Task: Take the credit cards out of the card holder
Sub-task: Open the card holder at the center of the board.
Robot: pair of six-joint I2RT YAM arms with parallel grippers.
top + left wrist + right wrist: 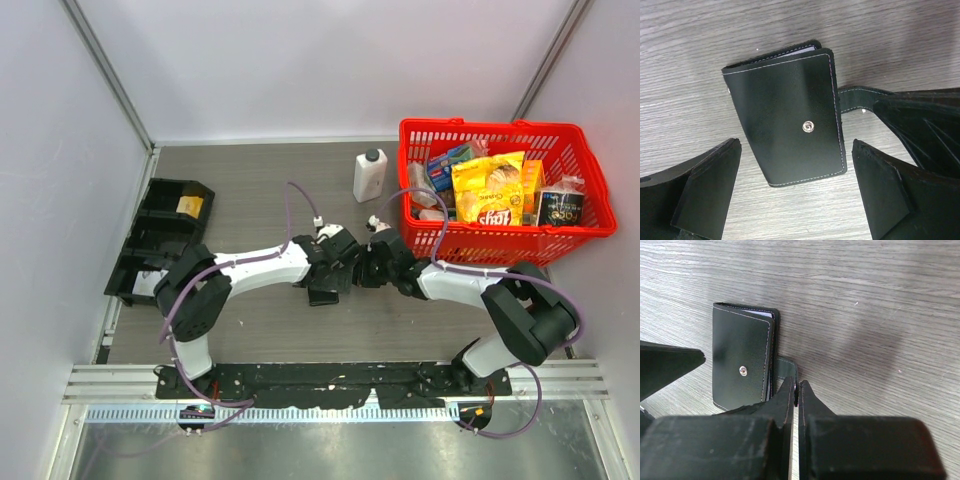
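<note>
Reaching in from either side, both arms stretch low and meet at the middle of the table [260, 190]. The left gripper [795, 150] hangs above the one card holder [790, 115], fingers spread wide on either side of it and touching nothing. The right gripper [796, 387] has its fingers pressed together at the end of the snap tab [860, 97], apparently pinching it. The holder lies closed, stud up. Only the wrist views show the credit cards [801, 52], as a pale sliver between the covers, too little to count. Only the overhead view shows one red basket [500, 124], one white bottle [369, 175] and one black tray [160, 235].
</note>
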